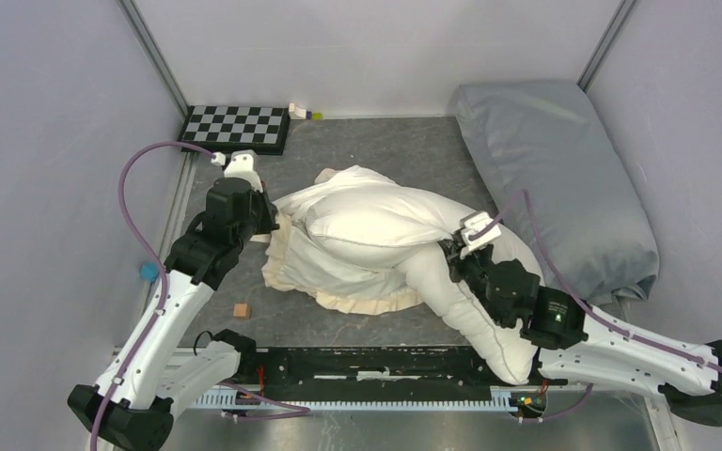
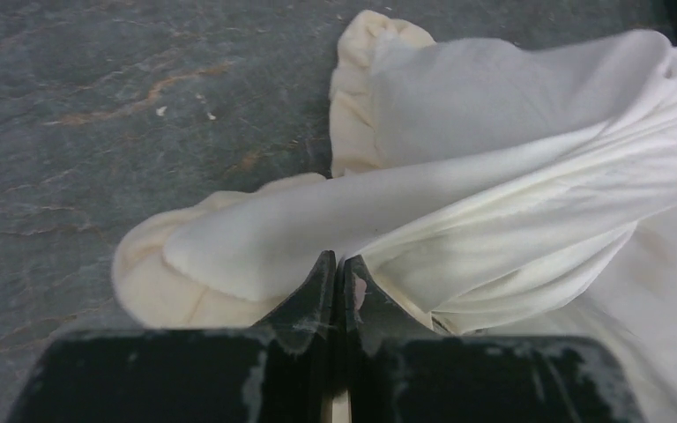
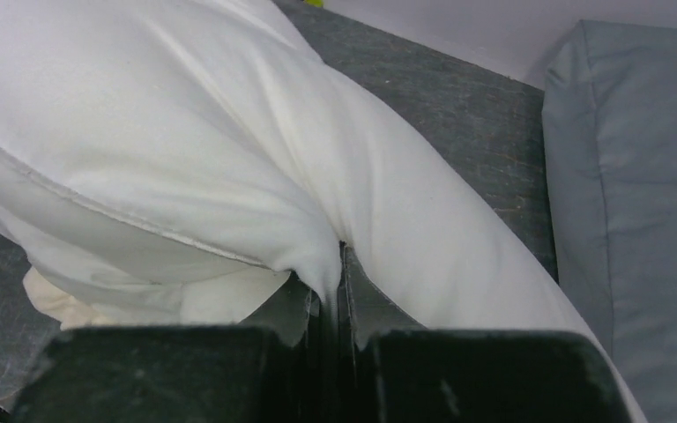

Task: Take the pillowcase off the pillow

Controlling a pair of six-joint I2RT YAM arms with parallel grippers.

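Pillowcase (image 1: 310, 265) of cream fabric, its ruffled frill spilling toward the near side, lies bunched at the middle of the grey tabletop (image 1: 385, 150). It appears gathered around the far end of the plump white pillow (image 1: 456, 305). The pillow's bare near end runs out of the cover on the right and reaches down to the tabletop's near edge, beside the right arm.

The left arm's fingers (image 2: 338, 266) are pressed together on a fold of the pillowcase at its left edge. The left wrist view shows smooth cream cloth drawn taut from that pinch toward the upper right, with the frill lying slack on the tabletop beneath and beyond it.

The right arm's fingers (image 3: 339, 275) are likewise closed, with a tuck of the pillow's white cloth caught between them where the pillow comes out of the cover. In the right wrist view, a stitched hem crosses the bulging cloth just to the left of the pinch. The two arms hold opposite sides of the bundle.

A pale blue-grey pillow (image 1: 555, 188) lies along the right wall, near the white one. A black-and-white checkerboard (image 1: 237, 128) lies at the far left corner. A small wooden block (image 1: 242, 310) sits on the tabletop near the frill, apart from it.
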